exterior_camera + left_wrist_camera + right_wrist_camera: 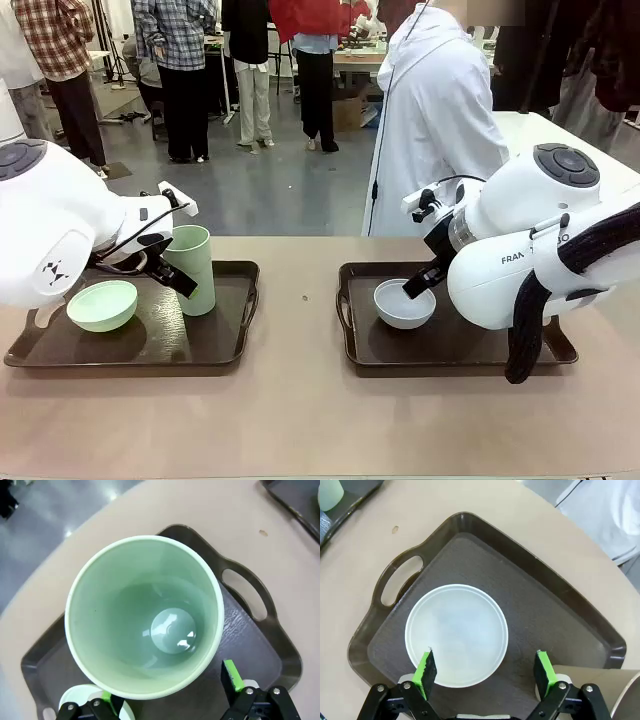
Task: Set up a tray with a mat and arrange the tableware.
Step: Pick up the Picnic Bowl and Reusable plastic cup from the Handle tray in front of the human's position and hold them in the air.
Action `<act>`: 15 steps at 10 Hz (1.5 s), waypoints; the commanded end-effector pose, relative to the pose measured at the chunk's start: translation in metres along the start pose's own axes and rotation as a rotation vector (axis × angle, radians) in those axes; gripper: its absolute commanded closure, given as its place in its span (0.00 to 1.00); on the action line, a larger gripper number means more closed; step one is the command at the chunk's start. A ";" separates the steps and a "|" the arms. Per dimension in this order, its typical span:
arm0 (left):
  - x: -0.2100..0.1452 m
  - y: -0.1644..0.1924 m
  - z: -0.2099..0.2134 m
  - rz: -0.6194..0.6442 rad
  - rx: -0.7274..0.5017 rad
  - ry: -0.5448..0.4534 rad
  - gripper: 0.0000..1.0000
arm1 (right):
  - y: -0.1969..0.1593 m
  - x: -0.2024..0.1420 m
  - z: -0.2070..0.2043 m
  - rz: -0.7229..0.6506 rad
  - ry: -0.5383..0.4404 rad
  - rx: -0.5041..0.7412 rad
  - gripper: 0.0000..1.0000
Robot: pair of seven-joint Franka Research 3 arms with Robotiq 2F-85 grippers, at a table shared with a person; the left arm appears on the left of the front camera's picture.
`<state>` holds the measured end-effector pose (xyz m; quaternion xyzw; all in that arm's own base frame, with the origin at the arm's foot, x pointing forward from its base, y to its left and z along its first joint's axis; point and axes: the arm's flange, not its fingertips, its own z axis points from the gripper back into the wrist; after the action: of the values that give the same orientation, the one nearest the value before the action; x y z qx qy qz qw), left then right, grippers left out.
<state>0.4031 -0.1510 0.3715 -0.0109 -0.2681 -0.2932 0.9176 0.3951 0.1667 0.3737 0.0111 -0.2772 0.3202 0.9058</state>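
Beige worktop (300, 420), two trays, left tray (225, 350) holds one mint bowl (102, 305), one green tumbler (195, 262), your left gripper (168, 685) wide open astride that tumbler, right tray (470, 355) holds one white bowl (404, 305), one tan tumbler (625, 695), right gripper (485, 667) wide open over the white bowl, gripping nothing.

Mint bowl (102, 305), green tumbler (190, 268) (upright) on left tray (180, 342); white bowl (404, 303), right tray (400, 347)

place: robot lab | evidence: person in white coat (435, 120), bystanders (190, 70) on bare grey floor (270, 195)
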 end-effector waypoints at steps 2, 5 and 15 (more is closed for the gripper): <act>0.000 0.000 0.000 0.000 0.000 0.000 0.00 | 0.000 0.000 0.000 0.000 0.000 0.000 0.00; 0.000 0.000 0.000 0.000 0.000 0.000 0.00 | 0.000 0.000 0.000 0.000 0.000 0.000 0.00; 0.000 0.000 0.000 0.000 0.000 0.000 0.00 | 0.006 -0.003 0.010 0.032 0.005 0.015 0.00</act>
<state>0.4031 -0.1511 0.3715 -0.0109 -0.2681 -0.2932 0.9176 0.3942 0.1680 0.3750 0.0112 -0.2771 0.3225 0.9051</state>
